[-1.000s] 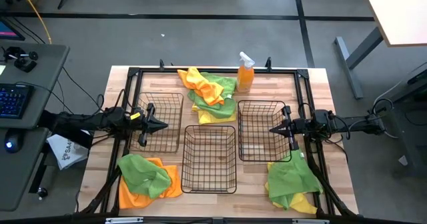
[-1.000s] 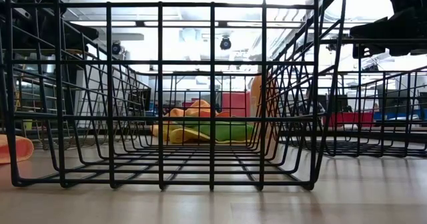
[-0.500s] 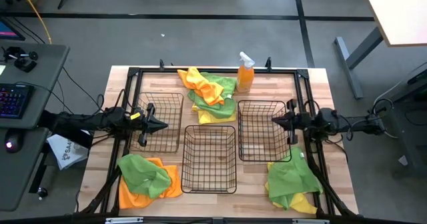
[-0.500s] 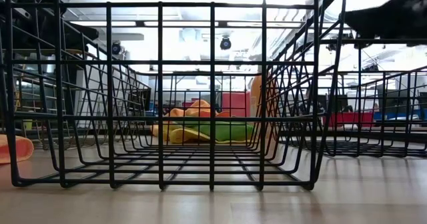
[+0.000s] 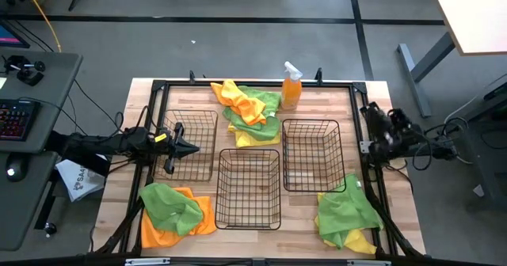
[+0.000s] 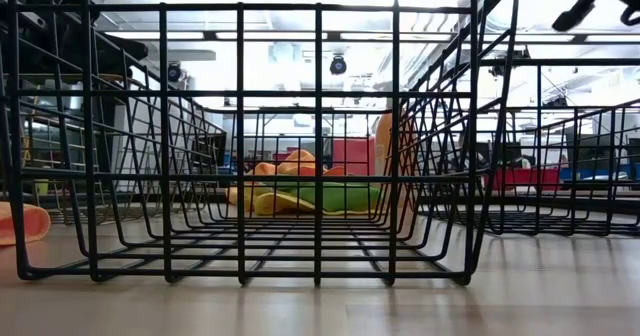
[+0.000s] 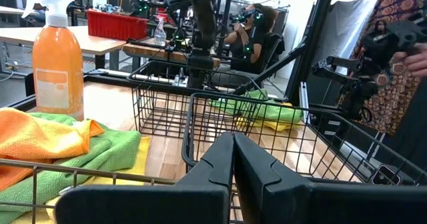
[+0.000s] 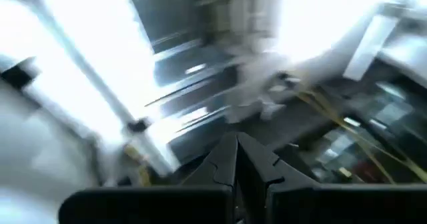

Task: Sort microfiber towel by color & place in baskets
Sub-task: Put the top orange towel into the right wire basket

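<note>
Three heaps of microfiber towels lie on the table: orange, green and yellow at the far middle (image 5: 247, 108), green on orange at the near left (image 5: 174, 210), green on yellow at the near right (image 5: 347, 217). Three black wire baskets stand left (image 5: 207, 114), middle (image 5: 248, 188) and right (image 5: 311, 153), with no towel in them. My left gripper (image 5: 192, 148) (image 7: 233, 139) hovers shut over the left basket. My right gripper (image 5: 369, 110) (image 8: 237, 141) is shut, raised beside the right basket and tipped upward, touching nothing.
An orange spray bottle (image 5: 291, 88) (image 7: 59, 57) stands at the far edge beside the middle heap. A black metal frame (image 5: 255, 83) runs around the work area. A person with a headset (image 7: 257, 24) sits in the room beyond the table.
My right gripper has drawn back from over the right basket toward the table's right edge, risen, and tipped upward so that its wrist view faces the ceiling. Towels and baskets have stayed where they were.
</note>
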Controlling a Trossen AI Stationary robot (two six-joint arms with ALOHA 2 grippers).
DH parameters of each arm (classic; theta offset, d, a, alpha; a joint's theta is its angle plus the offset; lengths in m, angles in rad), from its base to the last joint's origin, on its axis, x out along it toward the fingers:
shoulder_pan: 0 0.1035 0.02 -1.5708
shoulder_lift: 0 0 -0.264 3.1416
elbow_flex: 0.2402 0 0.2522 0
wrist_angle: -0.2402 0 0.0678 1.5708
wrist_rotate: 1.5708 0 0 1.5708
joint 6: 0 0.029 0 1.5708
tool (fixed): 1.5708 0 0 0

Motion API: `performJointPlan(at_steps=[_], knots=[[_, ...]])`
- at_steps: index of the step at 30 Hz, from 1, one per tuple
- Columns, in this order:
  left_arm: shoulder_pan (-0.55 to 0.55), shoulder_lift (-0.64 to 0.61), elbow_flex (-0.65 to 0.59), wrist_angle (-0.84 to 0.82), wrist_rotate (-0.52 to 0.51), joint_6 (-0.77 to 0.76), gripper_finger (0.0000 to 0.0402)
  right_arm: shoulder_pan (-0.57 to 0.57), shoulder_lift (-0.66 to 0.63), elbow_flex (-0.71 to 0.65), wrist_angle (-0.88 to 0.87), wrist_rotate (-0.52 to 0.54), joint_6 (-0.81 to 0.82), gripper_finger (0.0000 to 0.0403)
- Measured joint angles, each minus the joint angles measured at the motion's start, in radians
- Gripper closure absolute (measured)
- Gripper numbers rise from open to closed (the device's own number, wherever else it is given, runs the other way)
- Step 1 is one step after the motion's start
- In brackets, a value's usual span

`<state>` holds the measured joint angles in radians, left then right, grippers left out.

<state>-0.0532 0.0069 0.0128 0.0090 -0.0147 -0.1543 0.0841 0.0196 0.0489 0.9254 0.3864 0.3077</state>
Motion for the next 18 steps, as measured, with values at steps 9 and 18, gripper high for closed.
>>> performJointPlan(at_steps=[9, 18], knots=[[0.0, 0.0, 0.0, 0.0, 0.0, 0.0, 0.0401, 0.0, 0.26, 0.255, -0.539, 0.108, 0.338, 0.0402], [0.0, 0.0, 0.0, 0.0, 0.0, 0.0, 0.0401, -0.061, 0.736, 0.522, -0.546, 0.069, 0.283, 0.0402]])
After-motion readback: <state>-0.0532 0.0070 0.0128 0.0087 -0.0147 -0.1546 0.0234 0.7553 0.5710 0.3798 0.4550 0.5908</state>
